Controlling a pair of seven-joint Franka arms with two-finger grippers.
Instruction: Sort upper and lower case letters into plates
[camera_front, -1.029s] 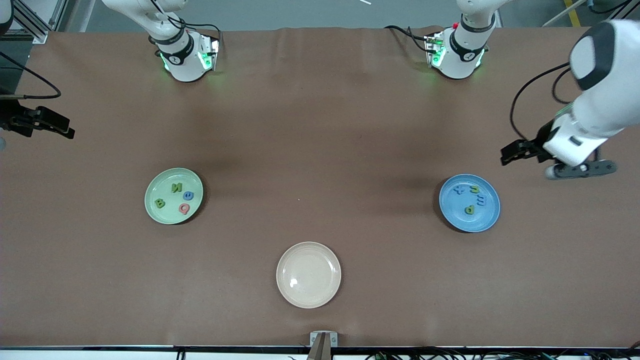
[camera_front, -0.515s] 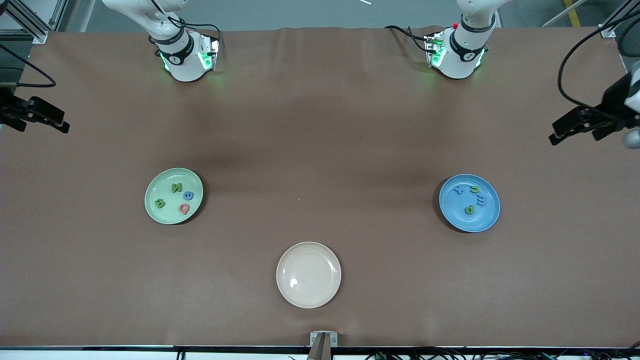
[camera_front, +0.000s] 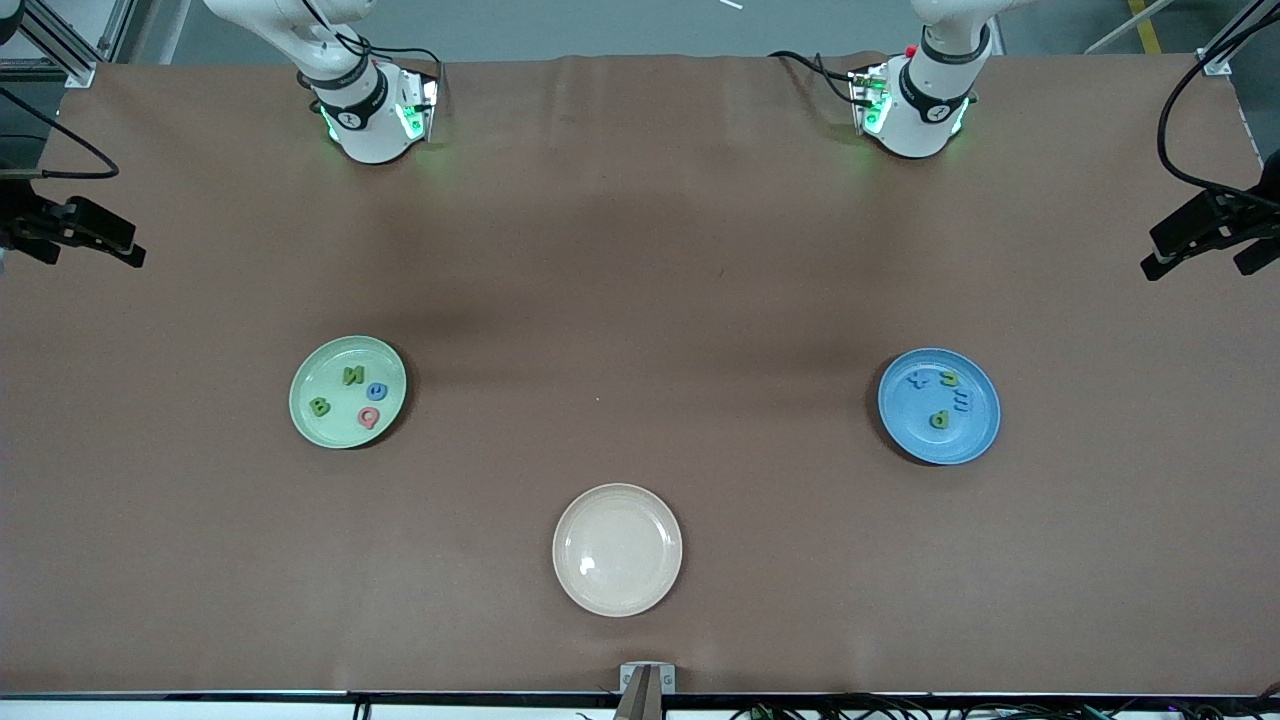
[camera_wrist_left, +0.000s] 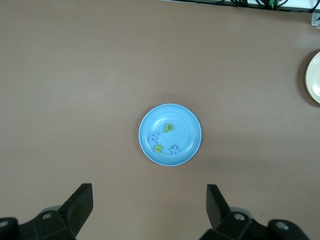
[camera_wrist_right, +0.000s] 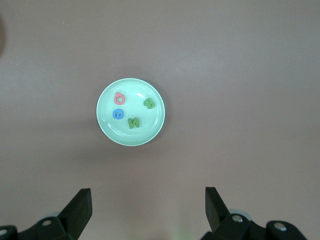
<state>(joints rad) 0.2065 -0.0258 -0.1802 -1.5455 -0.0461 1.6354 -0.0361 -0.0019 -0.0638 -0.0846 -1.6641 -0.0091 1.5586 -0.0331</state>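
Observation:
The pale green plate (camera_front: 310, 425) lies toward the right arm's end and holds several letters: two green (camera_front: 351, 376), one blue and one red (camera_front: 369, 417). It also shows in the right wrist view (camera_wrist_right: 107, 127). The blue plate (camera_front: 980, 435) lies toward the left arm's end and holds several letters, green (camera_front: 939, 420) and blue. It also shows in the left wrist view (camera_wrist_left: 192, 122). My left gripper (camera_front: 1200, 240) is open and empty, high at the table's edge. My right gripper (camera_front: 85, 240) is open and empty, high at the other edge.
A cream-beige plate (camera_front: 617, 550) lies empty nearer the front camera, between the two other plates; its rim shows in the left wrist view (camera_wrist_left: 315, 77). The arm bases (camera_front: 372, 110) stand along the table's edge farthest from the camera.
My left arm has risen and drawn away from over the blue plate toward the table's end. My right gripper has barely shifted. The letters have not moved.

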